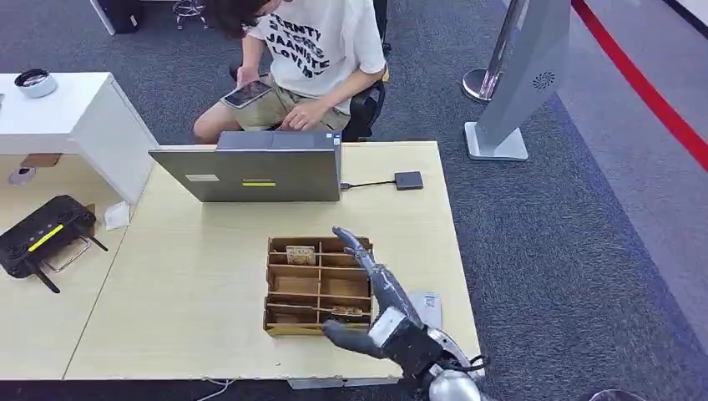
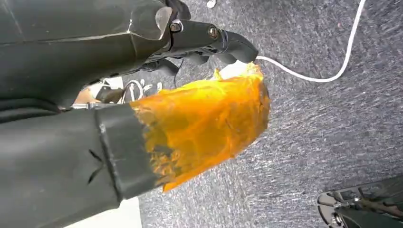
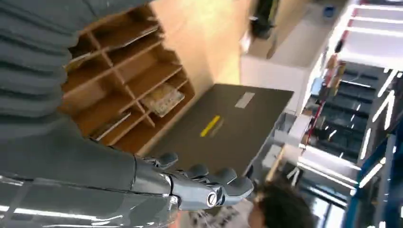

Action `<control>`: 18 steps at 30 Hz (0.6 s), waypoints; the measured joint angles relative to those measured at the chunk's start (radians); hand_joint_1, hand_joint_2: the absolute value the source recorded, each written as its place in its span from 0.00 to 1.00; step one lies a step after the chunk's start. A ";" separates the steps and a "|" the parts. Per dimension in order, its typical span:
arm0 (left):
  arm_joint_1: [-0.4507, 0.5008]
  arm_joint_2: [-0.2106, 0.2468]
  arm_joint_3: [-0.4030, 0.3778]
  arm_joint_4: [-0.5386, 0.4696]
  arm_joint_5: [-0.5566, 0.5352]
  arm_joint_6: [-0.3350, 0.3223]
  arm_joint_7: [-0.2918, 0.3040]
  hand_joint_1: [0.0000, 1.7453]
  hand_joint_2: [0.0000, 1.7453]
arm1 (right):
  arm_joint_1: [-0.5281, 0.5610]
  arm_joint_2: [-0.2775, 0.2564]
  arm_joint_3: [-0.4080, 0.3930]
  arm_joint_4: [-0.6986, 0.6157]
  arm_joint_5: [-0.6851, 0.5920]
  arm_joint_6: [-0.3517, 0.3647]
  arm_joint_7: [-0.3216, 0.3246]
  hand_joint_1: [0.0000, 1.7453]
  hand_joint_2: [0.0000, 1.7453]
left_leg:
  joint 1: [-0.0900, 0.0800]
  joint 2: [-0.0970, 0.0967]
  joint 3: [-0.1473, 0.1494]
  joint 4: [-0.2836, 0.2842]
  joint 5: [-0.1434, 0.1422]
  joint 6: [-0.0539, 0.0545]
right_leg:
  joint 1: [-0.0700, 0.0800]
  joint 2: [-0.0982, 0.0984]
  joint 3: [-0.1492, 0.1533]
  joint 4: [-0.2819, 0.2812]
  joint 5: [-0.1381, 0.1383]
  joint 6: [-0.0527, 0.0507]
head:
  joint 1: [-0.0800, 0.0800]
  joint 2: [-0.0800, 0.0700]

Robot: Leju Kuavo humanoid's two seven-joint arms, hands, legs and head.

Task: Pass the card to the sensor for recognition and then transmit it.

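Observation:
A brown cardboard divider box (image 1: 278,288) stands on the pale wooden table (image 1: 184,284). One patterned card (image 1: 300,253) lies in a far-row compartment and another card (image 1: 346,312) in the near row. My right hand (image 1: 377,302) hovers over the box's right side, fingers stretched out and thumb apart, holding nothing. The right wrist view shows the box (image 3: 119,71), a card (image 3: 161,98) and the hand's fingertips (image 3: 223,183). A small dark square sensor (image 1: 409,180) lies by the laptop on a cable. My left hand (image 2: 190,95) hangs over carpet, its thumb wrapped in orange tape, empty.
An open grey laptop (image 1: 259,171) stands at the table's far edge, with a seated person (image 1: 309,58) holding a phone behind it. A flat grey object (image 1: 427,306) lies right of the box. A black router (image 1: 42,234) sits on the left table, and a grey stand (image 1: 522,83) is at right.

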 joint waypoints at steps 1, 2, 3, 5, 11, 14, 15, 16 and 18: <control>0.001 0.000 0.000 0.000 0.000 0.000 0.000 0.02 0.00 | -0.001 -0.003 0.015 0.000 0.066 -0.031 0.000 0.00 1.00 | 0.000 0.000 0.000 0.000 0.000 0.000 | 0.000 0.000 0.000 0.000 0.000 0.000 | 0.000 0.000; 0.002 0.000 0.000 0.000 0.000 0.000 0.000 0.02 0.00 | -0.002 -0.006 0.029 0.000 0.123 -0.063 0.000 0.00 1.00 | 0.000 0.000 0.000 0.000 0.000 0.000 | 0.000 0.000 0.000 0.000 0.000 0.000 | 0.000 0.000; 0.002 0.000 0.000 0.000 -0.001 0.000 0.001 0.02 0.00 | -0.006 -0.010 0.043 0.000 0.167 -0.088 0.001 0.00 1.00 | 0.000 0.000 0.000 0.000 0.000 0.000 | 0.000 0.000 0.000 0.000 0.000 0.000 | 0.000 0.000; 0.002 0.000 0.000 0.000 -0.004 -0.001 0.003 0.02 0.00 | -0.013 -0.014 0.067 0.003 0.243 -0.134 0.003 0.00 1.00 | 0.000 0.000 0.000 0.000 0.000 0.000 | 0.000 0.000 0.000 0.000 0.000 0.000 | 0.000 0.000; 0.001 0.000 0.000 0.000 -0.021 -0.002 0.010 0.02 0.00 | -0.069 -0.033 0.162 0.060 0.516 -0.273 0.069 0.00 1.00 | 0.000 0.000 0.000 0.000 0.000 0.000 | 0.000 0.000 0.000 0.000 0.000 0.000 | 0.000 0.000; 0.001 0.000 0.000 0.000 -0.022 -0.002 0.010 0.02 0.00 | -0.073 -0.035 0.169 0.066 0.528 -0.281 0.074 0.00 1.00 | 0.000 0.000 0.000 0.000 0.000 0.000 | 0.000 0.000 0.001 0.000 0.000 0.000 | 0.000 0.000; 0.001 0.000 0.000 0.000 -0.022 -0.002 0.010 0.02 0.00 | -0.073 -0.035 0.169 0.066 0.528 -0.281 0.074 0.00 1.00 | 0.000 0.000 0.000 0.000 0.000 0.000 | 0.000 0.000 0.001 0.000 0.000 0.000 | 0.000 0.000; 0.001 0.000 0.000 0.000 -0.022 -0.002 0.010 0.02 0.00 | -0.073 -0.035 0.169 0.066 0.528 -0.281 0.074 0.00 1.00 | 0.000 0.000 0.000 0.000 0.000 0.000 | 0.000 0.000 0.001 0.000 0.000 0.000 | 0.000 0.000; 0.002 0.000 0.000 0.000 -0.022 -0.002 0.010 0.02 0.00 | -0.075 -0.036 0.173 0.069 0.534 -0.286 0.077 0.00 1.00 | 0.000 0.000 0.000 0.000 0.000 0.000 | 0.000 0.000 0.001 0.000 0.000 0.000 | 0.000 0.000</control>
